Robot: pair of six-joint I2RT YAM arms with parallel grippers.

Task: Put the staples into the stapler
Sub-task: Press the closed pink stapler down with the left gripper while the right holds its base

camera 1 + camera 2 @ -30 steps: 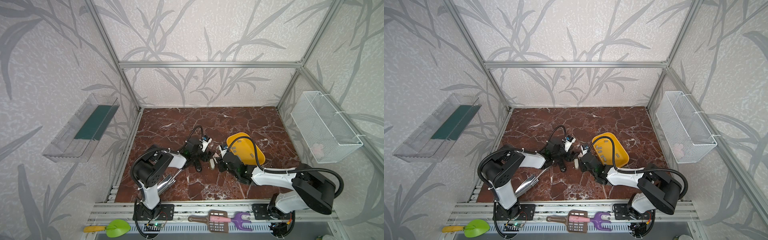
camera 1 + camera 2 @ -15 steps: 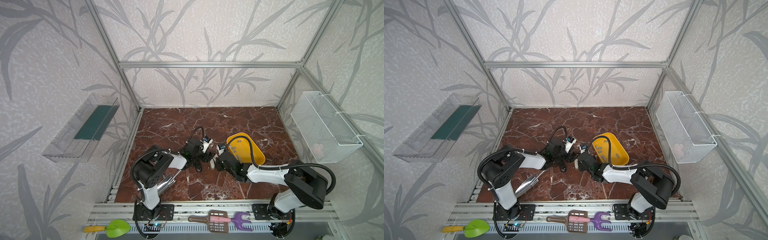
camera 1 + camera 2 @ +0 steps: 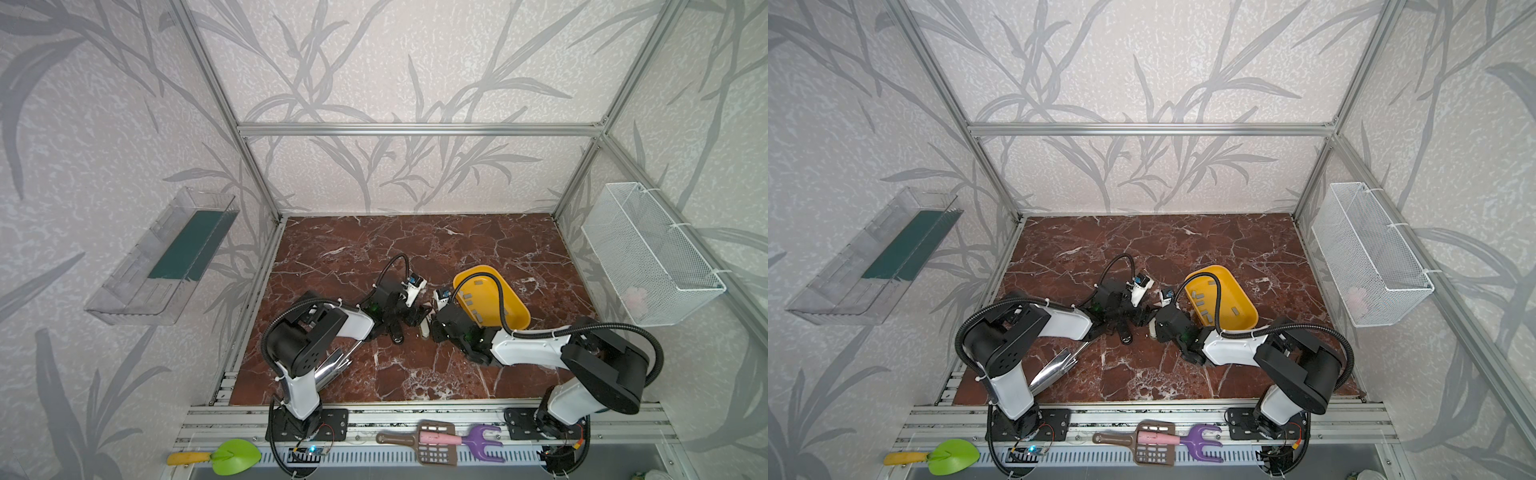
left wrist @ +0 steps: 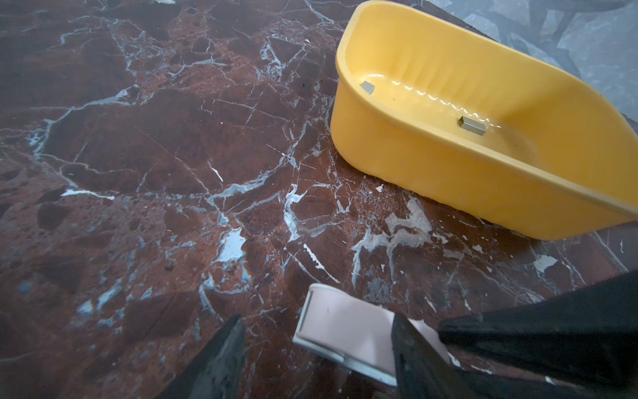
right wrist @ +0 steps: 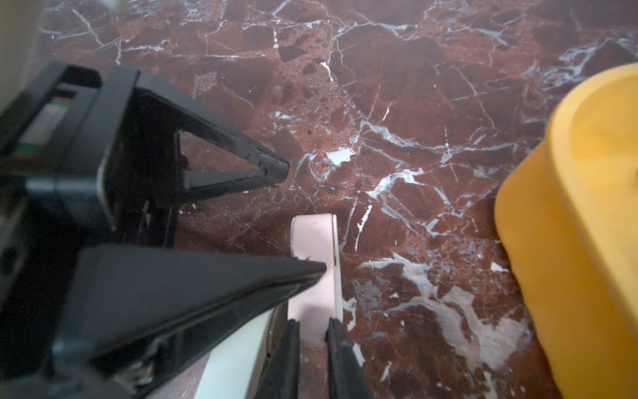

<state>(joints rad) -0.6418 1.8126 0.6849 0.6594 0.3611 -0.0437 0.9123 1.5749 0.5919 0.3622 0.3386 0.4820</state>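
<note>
A small pale pink stapler (image 3: 424,329) (image 3: 1153,329) lies on the marble floor between my two grippers. My left gripper (image 4: 317,349) (image 3: 415,318) is open and straddles it: one finger (image 4: 411,352) lies against the stapler (image 4: 345,328), while a gap separates the other finger (image 4: 224,355) from it. My right gripper (image 5: 314,345) (image 3: 433,328) is pinched narrow on the near end of the stapler's pink arm (image 5: 312,269). Several grey staples (image 3: 469,297) (image 3: 1204,305) (image 4: 471,126) lie inside the yellow tray (image 3: 515,309) (image 4: 414,152) just right of the grippers.
A shiny metal scoop (image 3: 332,365) lies under the left arm. A wire basket (image 3: 648,257) hangs on the right wall and a clear shelf (image 3: 166,257) on the left wall. Garden toys (image 3: 440,440) rest on the front rail. The yellow tray's wall (image 5: 569,241) stands close beside my right gripper.
My right gripper's jaws have narrowed onto the stapler, and the right arm has drawn in slightly to the left. The left arm has stayed put.
</note>
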